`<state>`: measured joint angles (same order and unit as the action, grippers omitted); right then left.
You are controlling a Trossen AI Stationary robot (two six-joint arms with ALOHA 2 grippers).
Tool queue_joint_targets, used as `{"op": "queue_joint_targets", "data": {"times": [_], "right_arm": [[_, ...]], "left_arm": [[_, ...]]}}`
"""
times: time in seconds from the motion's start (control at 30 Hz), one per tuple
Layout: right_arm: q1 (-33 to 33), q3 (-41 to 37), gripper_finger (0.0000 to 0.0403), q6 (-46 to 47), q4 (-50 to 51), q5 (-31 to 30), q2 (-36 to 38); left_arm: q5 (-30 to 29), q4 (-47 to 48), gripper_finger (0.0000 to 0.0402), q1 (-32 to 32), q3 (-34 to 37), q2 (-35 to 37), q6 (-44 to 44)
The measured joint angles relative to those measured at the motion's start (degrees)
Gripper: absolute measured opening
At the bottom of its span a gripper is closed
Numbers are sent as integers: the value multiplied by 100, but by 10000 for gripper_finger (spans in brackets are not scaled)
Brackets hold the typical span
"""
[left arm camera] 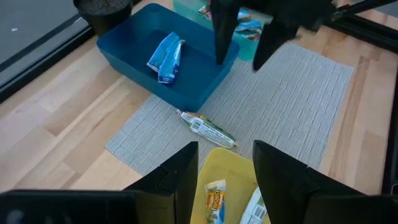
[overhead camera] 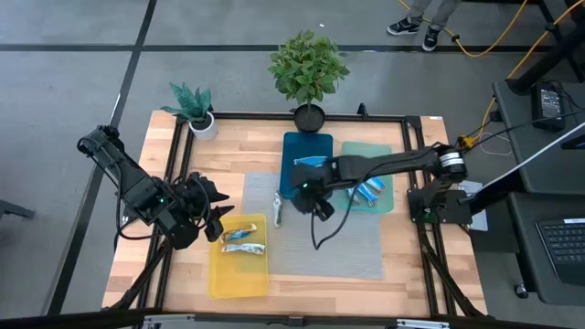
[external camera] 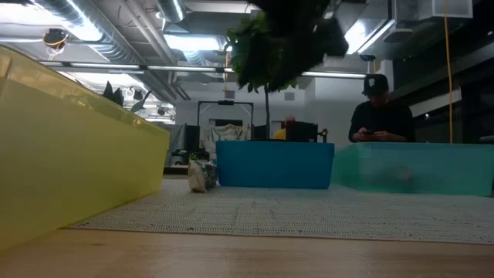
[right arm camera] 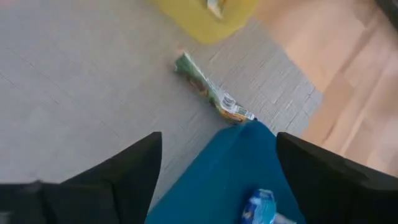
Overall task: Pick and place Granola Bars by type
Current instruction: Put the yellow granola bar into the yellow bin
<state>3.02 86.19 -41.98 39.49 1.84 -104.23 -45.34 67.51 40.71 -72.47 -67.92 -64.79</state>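
Observation:
One wrapped granola bar point(overhead camera: 277, 208) with a green and white wrapper lies flat on the grey mat, also seen in the left wrist view point(left arm camera: 205, 128), the right wrist view point(right arm camera: 211, 92) and the low view point(external camera: 201, 176). A blue bar point(overhead camera: 311, 162) lies in the blue tray point(overhead camera: 294, 146). Blue-marked bars point(overhead camera: 370, 191) lie in the teal tray point(overhead camera: 388, 157), and two tan-white bars point(overhead camera: 243, 242) in the yellow tray point(overhead camera: 228, 274). My right gripper point(overhead camera: 309, 197) hangs open over the blue tray's near edge point(right arm camera: 217, 177). My left gripper point(overhead camera: 216, 216) is open above the yellow tray's far end point(left arm camera: 225, 177).
The grey mat point(overhead camera: 347, 247) covers the table's middle. Two potted plants point(overhead camera: 308, 68) point(overhead camera: 194, 108) stand at the far edge. A black frame rail point(overhead camera: 402, 117) runs round the table. A person point(external camera: 382, 116) stands in the room beyond.

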Motion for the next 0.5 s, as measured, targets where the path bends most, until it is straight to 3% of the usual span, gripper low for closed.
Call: {"op": "queue_joint_targets", "data": {"times": [0.2, 0.5], "right_arm": [[132, 0, 309, -423, -600, -129, -594], [169, 0, 308, -783, -1192, 270, -1253]], "left_arm": [[2, -2, 144, 0, 0, 0, -2], [-45, 0, 145, 0, 2, -1, -4]]}}
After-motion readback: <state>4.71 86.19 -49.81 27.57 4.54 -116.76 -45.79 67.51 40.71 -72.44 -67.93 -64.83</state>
